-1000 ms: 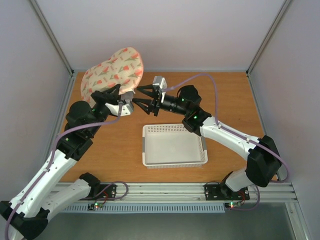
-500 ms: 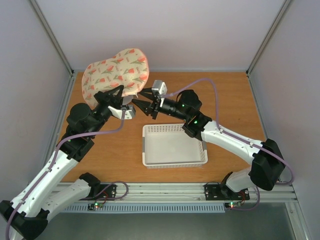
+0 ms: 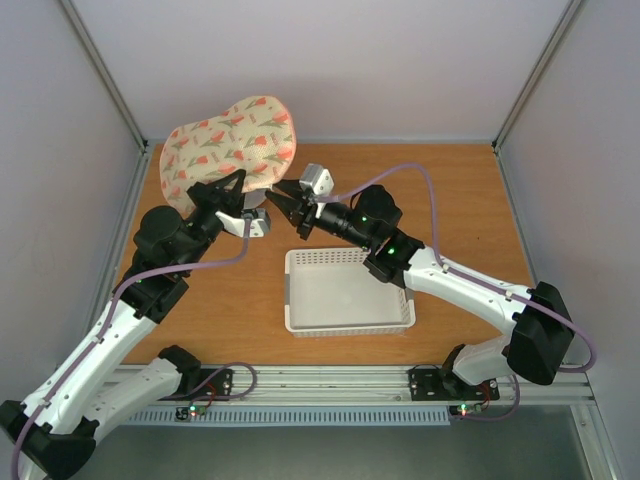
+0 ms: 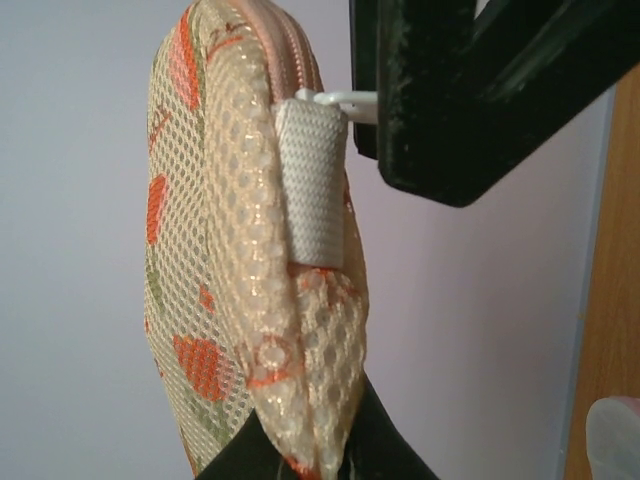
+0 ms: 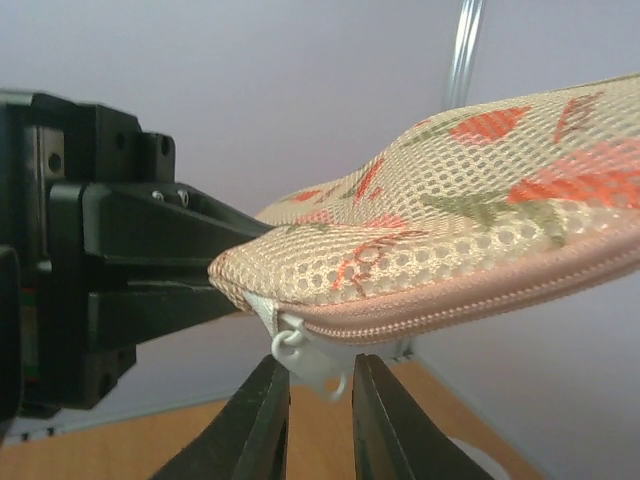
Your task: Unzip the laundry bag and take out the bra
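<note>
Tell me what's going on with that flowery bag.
The left gripper holds the laundry bag up off the table by one end, fingers shut on the mesh. The right gripper has its fingers on either side of the white zipper pull, narrowly apart; whether they pinch it is unclear. The zipper looks fully closed, and the white basket sits below.

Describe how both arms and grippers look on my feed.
The left arm and right arm match: white shells on the long links, black rounded joints. A lilac cable runs along each. The left gripper and right gripper are black with tapered, wedge-shaped fingers, and a white camera block sits on each wrist. Small green lights glow on the right arm's joints.
</note>
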